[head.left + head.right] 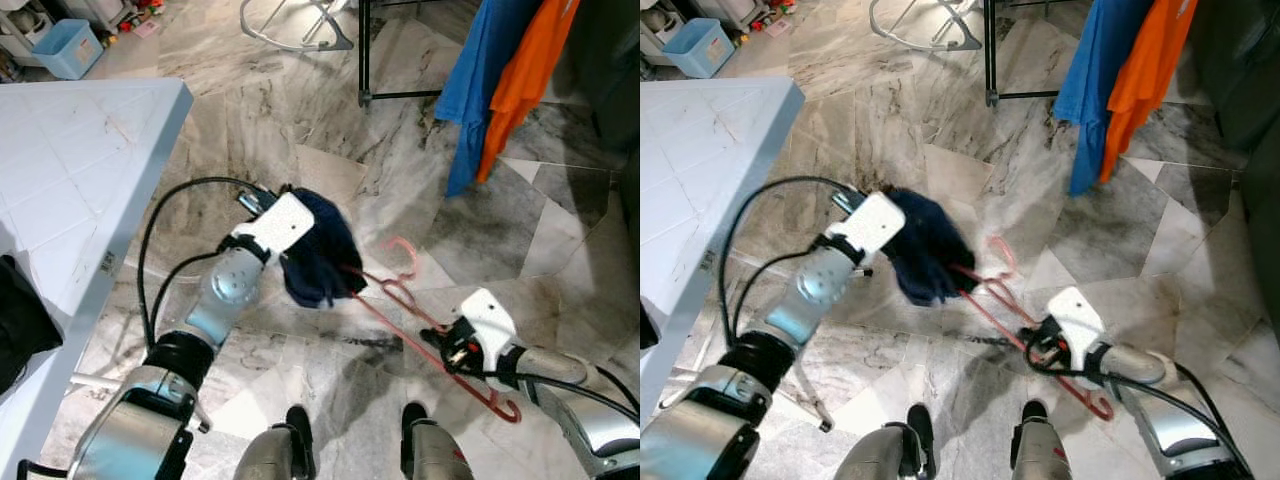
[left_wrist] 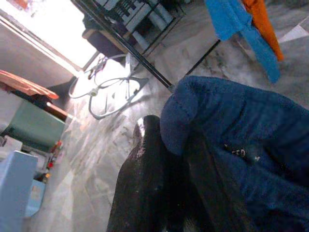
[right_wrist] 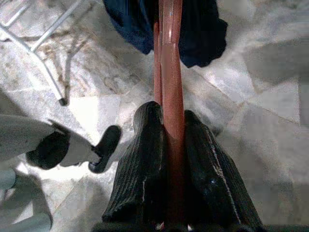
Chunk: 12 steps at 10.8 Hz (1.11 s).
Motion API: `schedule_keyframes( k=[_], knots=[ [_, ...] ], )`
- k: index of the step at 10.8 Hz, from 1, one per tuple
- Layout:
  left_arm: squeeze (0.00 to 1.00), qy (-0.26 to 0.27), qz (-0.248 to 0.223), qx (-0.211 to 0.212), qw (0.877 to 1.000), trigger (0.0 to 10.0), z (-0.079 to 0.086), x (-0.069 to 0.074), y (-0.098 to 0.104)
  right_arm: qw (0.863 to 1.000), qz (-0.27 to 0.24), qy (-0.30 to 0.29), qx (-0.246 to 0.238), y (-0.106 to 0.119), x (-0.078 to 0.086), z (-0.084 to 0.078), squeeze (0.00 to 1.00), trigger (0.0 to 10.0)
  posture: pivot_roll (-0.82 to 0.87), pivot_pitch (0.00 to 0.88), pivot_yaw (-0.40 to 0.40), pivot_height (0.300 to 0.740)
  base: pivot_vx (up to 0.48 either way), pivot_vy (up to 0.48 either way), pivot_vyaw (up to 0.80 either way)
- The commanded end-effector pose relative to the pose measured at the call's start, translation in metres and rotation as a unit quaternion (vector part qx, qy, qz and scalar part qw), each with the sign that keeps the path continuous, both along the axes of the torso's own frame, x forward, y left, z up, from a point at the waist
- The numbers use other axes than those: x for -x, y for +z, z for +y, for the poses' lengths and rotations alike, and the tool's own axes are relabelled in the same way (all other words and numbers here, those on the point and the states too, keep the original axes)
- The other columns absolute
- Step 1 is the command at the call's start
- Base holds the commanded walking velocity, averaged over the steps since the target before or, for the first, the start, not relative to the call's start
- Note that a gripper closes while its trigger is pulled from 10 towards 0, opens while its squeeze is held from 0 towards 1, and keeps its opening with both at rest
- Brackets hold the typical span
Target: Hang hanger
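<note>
No readable text, brand, number or sign anywhere. Small dark sticker (image 1: 107, 262) on white table edge, left of frame in left eye view: marks too small to read. Faint pale specks on dark blue cloth (image 2: 241, 152), centre right in left wrist view: blurred, illegible.

- Left arm bent, reaching forward; left gripper (image 1: 322, 262) has its jaws clamped on the dark blue cloth (image 1: 320, 250).
- Right arm extended low; right gripper (image 3: 166, 145) has its jaws closed around the red hanger (image 3: 170, 63).
</note>
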<state>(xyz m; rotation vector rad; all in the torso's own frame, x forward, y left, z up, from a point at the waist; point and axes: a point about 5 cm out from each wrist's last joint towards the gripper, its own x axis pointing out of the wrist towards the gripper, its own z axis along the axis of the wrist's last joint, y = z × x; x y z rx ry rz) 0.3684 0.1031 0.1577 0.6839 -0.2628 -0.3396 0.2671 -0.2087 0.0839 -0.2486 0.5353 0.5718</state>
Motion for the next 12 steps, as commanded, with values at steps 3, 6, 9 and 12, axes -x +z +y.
schedule_keyframes(
  k=[3, 6, 9, 12],
  knots=[
    [0.00, -0.008, -0.020, 0.029, 0.999, 10.0, 0.002, 0.003, 0.008, 0.994, -0.007, -0.100, -0.042, -0.006, -0.012, -0.011, 0.00, 10.0, -0.17, 0.299, 0.188, 0.740, 0.000, 0.000, 0.00],
    [0.00, -0.018, -0.012, 0.045, 0.999, 10.0, 0.008, 0.012, -0.002, 0.954, -0.063, -0.273, -0.110, 0.011, -0.035, -0.039, 0.00, 10.0, -0.17, 0.302, 0.187, 0.740, 0.000, 0.000, 0.00],
    [0.00, -0.167, -0.009, 0.067, 0.984, 10.0, -0.031, 0.045, -0.009, 0.860, -0.113, -0.371, -0.330, 0.050, -0.064, -0.033, 0.00, 10.0, -0.16, 0.303, 0.182, 0.740, 0.000, 0.000, 0.00],
    [0.00, -0.276, -0.007, 0.048, 0.960, 10.0, -0.070, 0.072, -0.014, 0.842, -0.054, -0.289, -0.452, 0.068, -0.081, 0.044, 0.00, 10.0, -0.17, 0.303, 0.174, 0.740, 0.000, 0.000, 0.00]
  ],
)
